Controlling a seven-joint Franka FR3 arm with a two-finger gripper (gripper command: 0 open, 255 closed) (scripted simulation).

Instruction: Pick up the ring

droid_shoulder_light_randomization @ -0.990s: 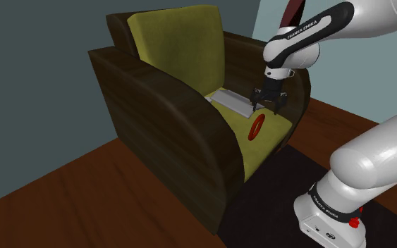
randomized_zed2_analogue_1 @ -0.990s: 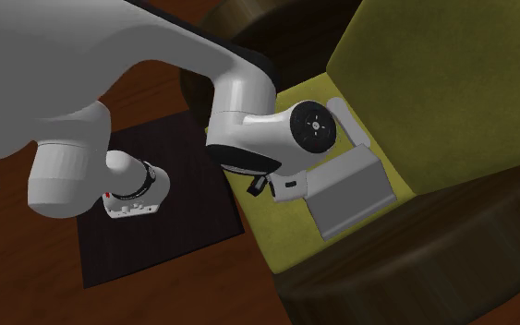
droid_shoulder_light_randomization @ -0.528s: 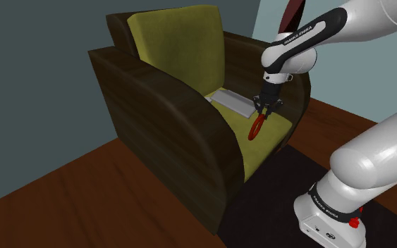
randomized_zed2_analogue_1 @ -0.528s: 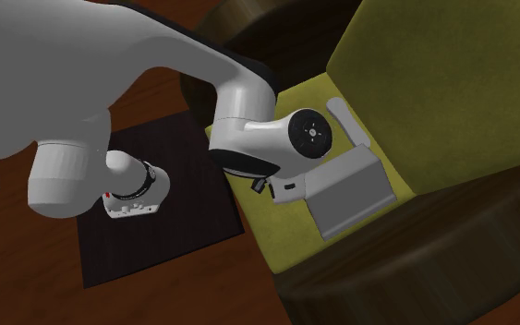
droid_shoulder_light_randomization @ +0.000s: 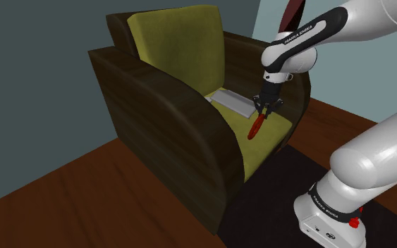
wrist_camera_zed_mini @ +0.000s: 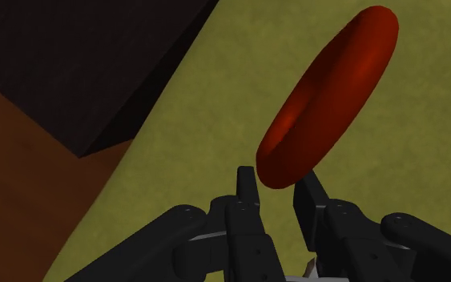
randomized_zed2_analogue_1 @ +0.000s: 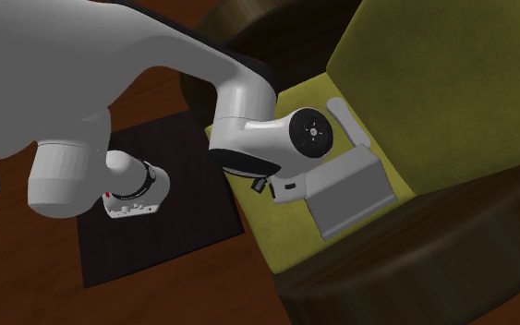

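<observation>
Grip appears made, so the step in hand is, by my reading, the lift itself. The all-black two-finger gripper (wrist_camera_zed_mini: 278,191) has its fingertips (wrist_camera_zed_mini: 246,186) drawn close together, pinching one bit of the rim of the smooth red ring (wrist_camera_zed_mini: 328,96), which stands out on edge from between them. In the shoulder view the ring hangs tilted below the gripper, over the front part of the olive-yellow seat cushion (droid_shoulder_light_randomization: 278,127) of the dark brown armchair (droid_shoulder_light_randomization: 161,123). Its low end looks close to the cushion, and I cannot tell whether it is clear of it. A pale grey flat box-like object (droid_shoulder_light_randomization: 233,101) lies on the seat just behind, apart from ring and gripper. The next move calls for a straight rise with a firm pinch, since the hold is on a narrow stretch of rim and the ring could swing or slip, and the path should stay off the armchair's arms.
</observation>
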